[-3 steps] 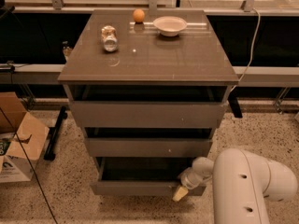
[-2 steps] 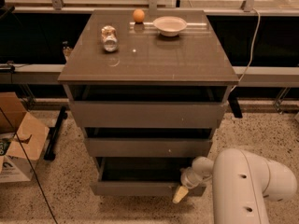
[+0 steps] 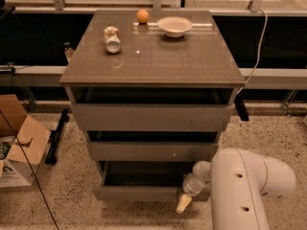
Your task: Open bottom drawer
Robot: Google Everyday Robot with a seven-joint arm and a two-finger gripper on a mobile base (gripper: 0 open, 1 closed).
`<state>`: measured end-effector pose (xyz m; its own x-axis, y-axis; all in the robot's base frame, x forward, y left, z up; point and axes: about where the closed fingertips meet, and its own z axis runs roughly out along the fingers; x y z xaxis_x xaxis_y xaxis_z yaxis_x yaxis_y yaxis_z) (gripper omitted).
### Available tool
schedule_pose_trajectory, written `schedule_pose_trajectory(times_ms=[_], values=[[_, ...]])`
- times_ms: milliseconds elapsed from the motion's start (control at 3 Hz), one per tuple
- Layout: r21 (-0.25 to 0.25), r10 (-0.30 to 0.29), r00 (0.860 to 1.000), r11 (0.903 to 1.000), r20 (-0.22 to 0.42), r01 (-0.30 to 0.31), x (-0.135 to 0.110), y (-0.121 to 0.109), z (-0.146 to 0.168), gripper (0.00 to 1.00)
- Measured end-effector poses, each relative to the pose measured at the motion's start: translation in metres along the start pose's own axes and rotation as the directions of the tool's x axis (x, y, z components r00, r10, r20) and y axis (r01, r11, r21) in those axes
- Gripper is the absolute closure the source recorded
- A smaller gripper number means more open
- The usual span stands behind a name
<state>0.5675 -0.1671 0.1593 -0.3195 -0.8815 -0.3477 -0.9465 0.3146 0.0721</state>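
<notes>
In frame centre, grey-brown cabinet (image 3: 158, 63), three drawers. White arm (image 3: 249, 186) enters lower right, wrist angled down-left. Bottom drawer (image 3: 139, 193) at cabinet foot, pulled partway out. Gripper (image 3: 184, 202) at its front's right end (open or closed: cannot tell).

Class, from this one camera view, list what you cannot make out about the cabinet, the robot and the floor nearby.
Camera view, bottom drawer: inside too dark; right front corner hidden by the gripper at that corner.
Camera view, robot arm: cut off by the bottom edge.
Camera view, cardboard box: cut off by the left edge; print too small to read.
</notes>
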Motion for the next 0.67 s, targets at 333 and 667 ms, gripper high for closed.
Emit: schedule_pose_trajectory(times_ms=[333, 667], values=[[-0.014, 0.015, 1.0, 0.9998, -0.001, -0.015, 0.011, 0.021, -0.007, 0.18], [-0.039, 0.043, 0.999, 0.9983, 0.021, -0.042, 0.025, 0.052, -0.011, 0.5]])
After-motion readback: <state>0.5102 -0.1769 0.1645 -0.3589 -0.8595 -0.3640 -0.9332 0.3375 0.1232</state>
